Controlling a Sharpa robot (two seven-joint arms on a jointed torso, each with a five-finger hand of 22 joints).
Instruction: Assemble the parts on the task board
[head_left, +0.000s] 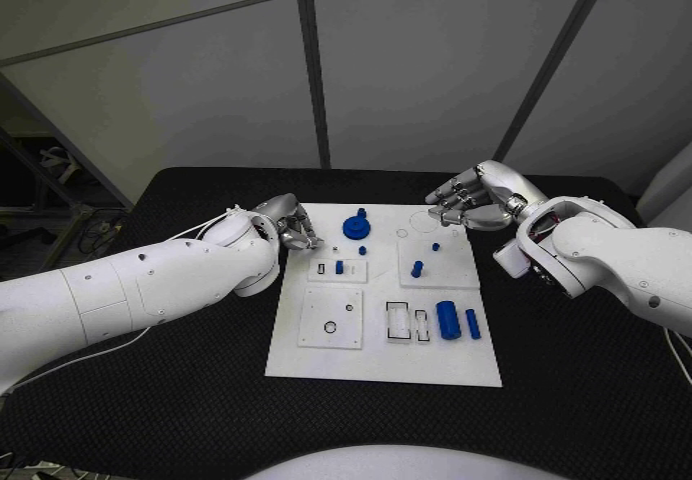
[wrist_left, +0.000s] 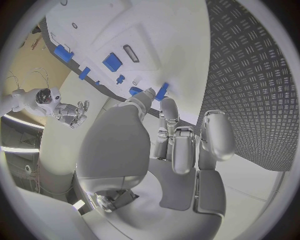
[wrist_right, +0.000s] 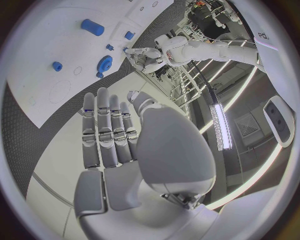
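Note:
The white task board (head_left: 329, 355) lies in the middle of the table. On it are a blue gear-like part (head_left: 355, 226), a short peg (head_left: 417, 268), a thick cylinder (head_left: 449, 320) and a bar (head_left: 472, 322). My left hand (head_left: 293, 233) hovers at the board's far left corner with its fingers curled. In the left wrist view it (wrist_left: 169, 145) holds nothing between thumb and fingertip. My right hand (head_left: 464, 200) hangs over the far right corner. Its fingers (wrist_right: 106, 125) are stretched out and hold nothing.
Smaller blue pieces (head_left: 339, 267) stand in raised white blocks on the board's far half. Empty slots (head_left: 395, 317) and a round hole (head_left: 330, 327) lie on the near half. Black table (head_left: 173, 400) surrounds the board on all sides.

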